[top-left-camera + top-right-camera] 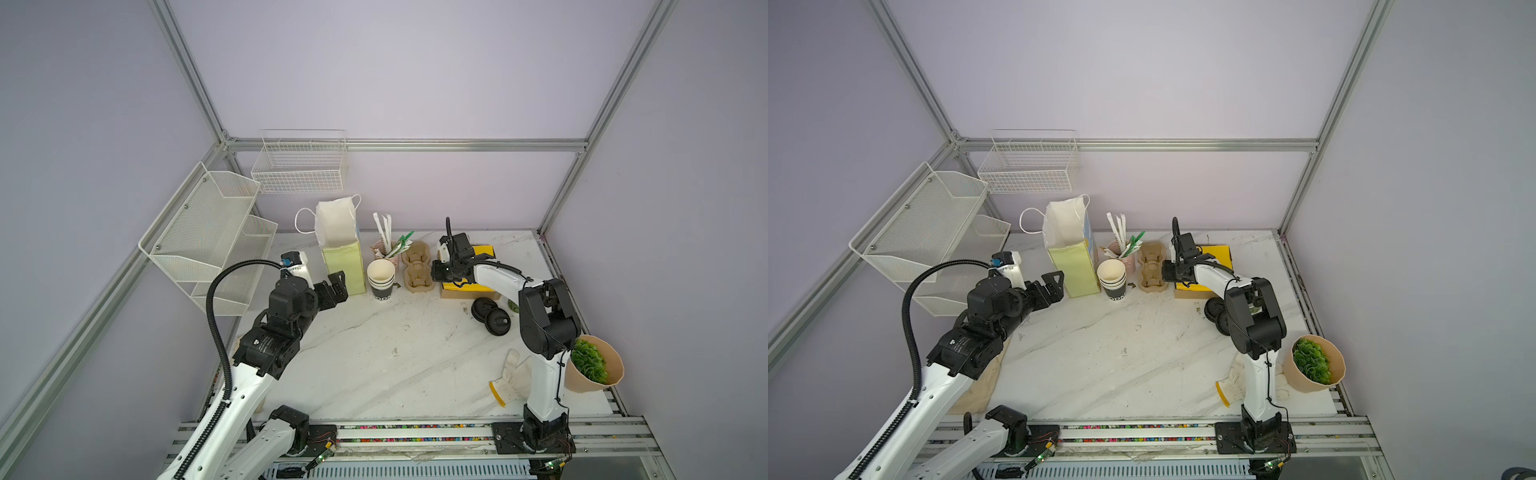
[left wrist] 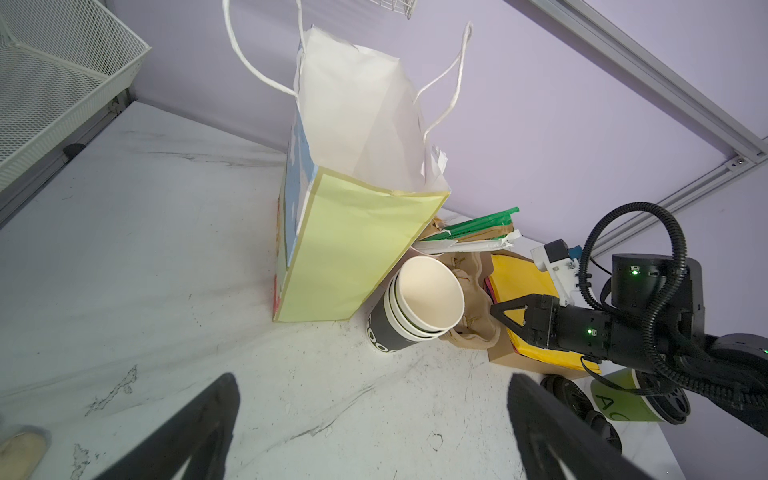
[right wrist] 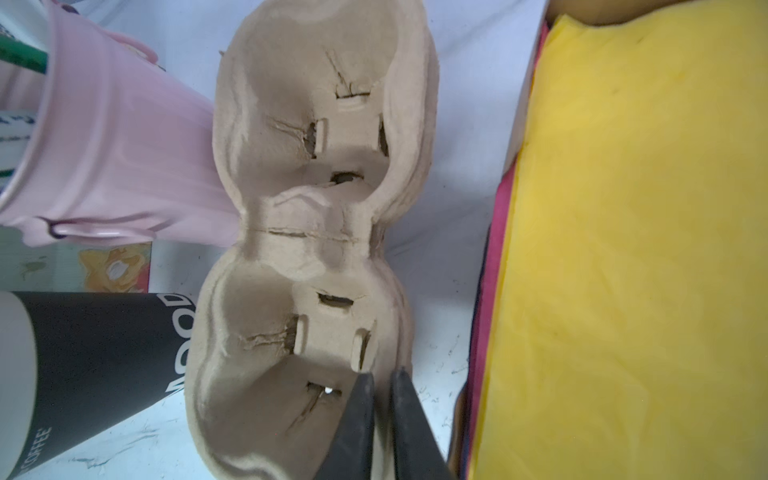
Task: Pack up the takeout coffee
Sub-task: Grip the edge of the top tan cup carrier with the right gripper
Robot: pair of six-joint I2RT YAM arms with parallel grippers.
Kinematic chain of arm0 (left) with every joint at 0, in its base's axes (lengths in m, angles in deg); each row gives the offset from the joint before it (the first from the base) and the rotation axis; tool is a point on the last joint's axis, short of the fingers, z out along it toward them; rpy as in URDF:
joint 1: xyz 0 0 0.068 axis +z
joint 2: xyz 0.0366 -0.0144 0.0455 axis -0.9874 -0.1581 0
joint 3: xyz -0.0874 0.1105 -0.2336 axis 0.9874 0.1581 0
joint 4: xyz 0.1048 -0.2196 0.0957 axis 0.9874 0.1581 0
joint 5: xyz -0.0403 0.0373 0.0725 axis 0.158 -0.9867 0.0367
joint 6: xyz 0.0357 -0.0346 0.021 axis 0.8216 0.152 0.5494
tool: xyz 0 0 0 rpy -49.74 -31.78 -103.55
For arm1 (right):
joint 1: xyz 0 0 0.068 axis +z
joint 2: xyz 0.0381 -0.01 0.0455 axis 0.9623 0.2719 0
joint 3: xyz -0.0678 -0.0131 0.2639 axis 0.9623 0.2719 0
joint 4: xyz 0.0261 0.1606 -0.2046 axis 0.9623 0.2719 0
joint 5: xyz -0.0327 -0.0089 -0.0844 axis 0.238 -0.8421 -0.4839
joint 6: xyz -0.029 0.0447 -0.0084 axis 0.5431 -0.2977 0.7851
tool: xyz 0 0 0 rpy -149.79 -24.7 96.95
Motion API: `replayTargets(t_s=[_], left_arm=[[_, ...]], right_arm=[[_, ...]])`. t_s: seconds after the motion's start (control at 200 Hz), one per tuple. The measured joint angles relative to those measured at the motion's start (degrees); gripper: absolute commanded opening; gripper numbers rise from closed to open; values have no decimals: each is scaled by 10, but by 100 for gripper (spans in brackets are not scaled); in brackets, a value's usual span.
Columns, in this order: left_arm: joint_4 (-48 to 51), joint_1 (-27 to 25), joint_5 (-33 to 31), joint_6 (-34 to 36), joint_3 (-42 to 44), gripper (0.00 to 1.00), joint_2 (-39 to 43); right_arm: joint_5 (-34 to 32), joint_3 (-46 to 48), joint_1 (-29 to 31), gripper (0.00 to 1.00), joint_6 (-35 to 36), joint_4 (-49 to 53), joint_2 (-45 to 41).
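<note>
**Desk:** What do both top views show?

**Photographer:** Two arms over a marble counter (image 1: 374, 353). The left claw (image 1: 334, 286) (image 1: 1059, 284) hangs spread wide and empty, just beside the upright bag (image 1: 338, 266). The right claw (image 1: 437, 274) points down at the right-hand edge of the carrier (image 1: 417, 270). Its jaws are hidden from above.

**Desk:** And the coffee?

**Photographer:** In a top view, a sliver of the green coffee (image 1: 513, 306) shows on the counter. It sits between the right arm and two black lids (image 1: 492, 318), well apart from the bag.

**Desk:** Left wrist view?

**Photographer:** The left claw (image 2: 374, 380) gapes over bare counter, facing the bag (image 2: 349, 257) and the stacked cups (image 2: 424, 303). The coffee (image 2: 619, 399) lies among the lids (image 2: 569, 392), partly behind the right arm, with a pale band at one end. The right claw (image 2: 505, 313) reaches down to the carrier (image 2: 469, 299).

**Desk:** Right wrist view?

**Photographer:** The right claw (image 3: 382, 376) has its fingers drawn nearly together, pinching the rim of the carrier (image 3: 316, 208) on the side toward the yellow pad (image 3: 644, 249). The stacked cups (image 3: 91, 353) and a pink cup (image 3: 124, 158) stand on the carrier's other side.
</note>
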Motion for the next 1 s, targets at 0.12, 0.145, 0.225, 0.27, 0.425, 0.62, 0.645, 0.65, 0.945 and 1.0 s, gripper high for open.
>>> replayTargets(t_s=[0.12,0.145,0.225,0.27,0.425,0.62,0.645,0.65,0.945,1.0], left_arm=[[0,0,1,-1,0,100,0],[0,0,2,-1,0,100,0],[0,0,2,-2,0,100,-1],[0,0,2,-2,0,100,-1],[0,1,3,-2,0,100,-2],[0,4,6,-2,0,100,-2],[0,4,6,-2,0,100,-2],[0,4,6,-2,0,100,-2],[0,4,10,-3,0,100,-2],[0,4,10,-3,0,100,-2]], right_arm=[[9,0,0,15,0,-2,1],[11,0,0,15,0,-3,2],[16,0,0,15,-1,-4,5],[21,0,0,15,-2,-6,6],[28,0,0,10,-5,-10,8],[33,0,0,0,-13,-14,8],[34,0,-1,0,-13,-14,8],[34,0,-1,0,-13,-14,8],[63,4,-22,0,-38,-34,8],[75,11,-31,0,-46,-45,6]])
